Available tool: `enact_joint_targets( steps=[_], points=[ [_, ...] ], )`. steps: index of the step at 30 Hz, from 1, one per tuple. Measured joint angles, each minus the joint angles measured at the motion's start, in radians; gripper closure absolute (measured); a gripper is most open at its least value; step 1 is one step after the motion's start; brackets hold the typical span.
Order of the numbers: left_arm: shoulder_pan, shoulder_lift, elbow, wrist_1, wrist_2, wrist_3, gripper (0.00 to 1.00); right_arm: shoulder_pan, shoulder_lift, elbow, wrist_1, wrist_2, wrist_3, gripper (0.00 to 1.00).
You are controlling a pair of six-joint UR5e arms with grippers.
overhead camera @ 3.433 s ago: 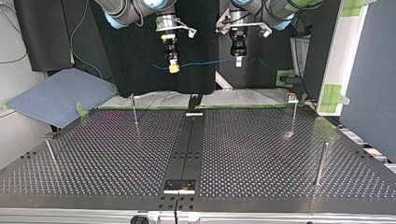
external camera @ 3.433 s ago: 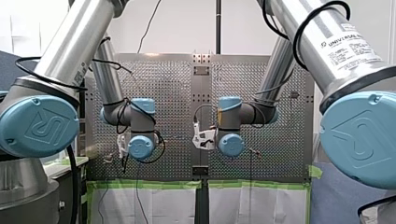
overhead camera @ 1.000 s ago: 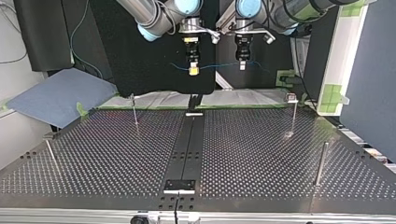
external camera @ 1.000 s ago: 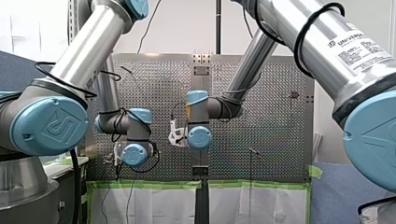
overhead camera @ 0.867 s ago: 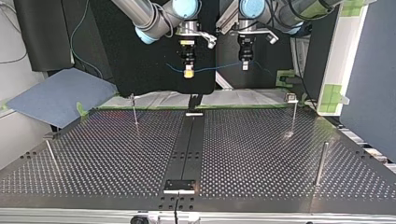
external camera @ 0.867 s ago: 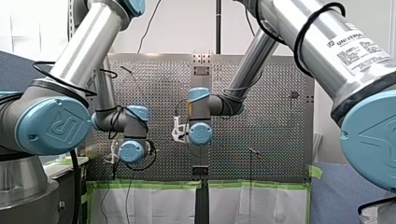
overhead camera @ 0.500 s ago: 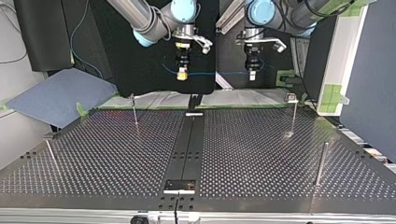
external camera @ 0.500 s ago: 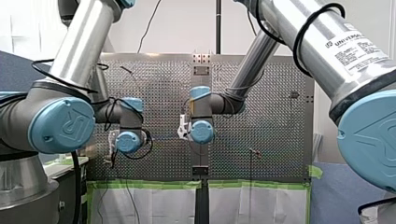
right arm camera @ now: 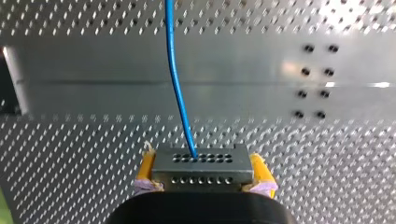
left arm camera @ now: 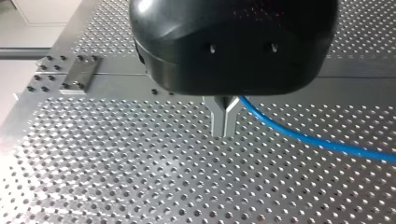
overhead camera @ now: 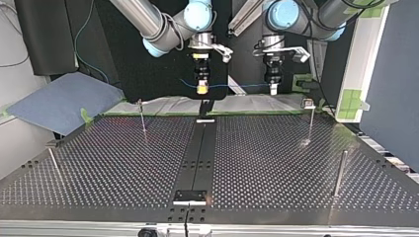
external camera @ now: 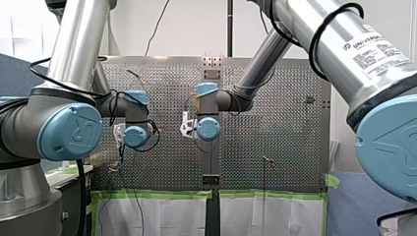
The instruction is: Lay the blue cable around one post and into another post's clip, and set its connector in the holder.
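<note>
The blue cable (overhead camera: 237, 85) hangs taut between my two grippers, above the far edge of the perforated table (overhead camera: 276, 158). My right gripper (right arm camera: 201, 163) has yellow pads (right arm camera: 146, 164) shut on the dark connector (right arm camera: 201, 170). The cable (right arm camera: 175, 79) runs straight out ahead of the connector. My left gripper (left arm camera: 224, 125) has thin metal fingers shut on the cable (left arm camera: 303, 140), which trails off to one side. In the top view my right gripper (overhead camera: 201, 89) is near the middle and my left gripper (overhead camera: 273, 89) is to its right.
In the top view a clip post (overhead camera: 310, 121) stands at the far right, a plain post (overhead camera: 338, 173) nearer on the right, a thin post (overhead camera: 142, 117) at the far left, and another post (overhead camera: 53, 163) at the near left. A black holder plate (overhead camera: 189, 196) sits on the centre strip.
In the top view both grippers have come lower. Both moved to the right, so the cable span between the two is about the same.
</note>
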Motion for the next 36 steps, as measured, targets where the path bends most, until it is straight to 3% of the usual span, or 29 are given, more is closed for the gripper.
enact_joint_targets(
  steps=[5,11,21,28,36],
  points=[
    [0.008,0.047,0.002,-0.016,0.040,-0.037,1.00,0.001,-0.001,-0.021,0.009,-0.040,-0.001,0.95],
    [0.011,0.102,0.003,-0.016,0.052,-0.081,1.00,0.004,-0.008,-0.061,0.039,-0.068,-0.001,0.95],
    [0.029,0.147,0.003,-0.031,-0.020,-0.112,1.00,0.002,-0.075,-0.087,0.074,-0.090,0.001,0.95],
    [0.046,0.204,0.003,-0.082,-0.037,-0.137,1.00,0.004,-0.118,-0.103,0.075,-0.105,0.000,0.95],
    [0.061,0.275,0.004,-0.151,-0.071,-0.172,1.00,0.009,-0.133,-0.150,0.086,-0.160,0.000,0.95]
  ],
)
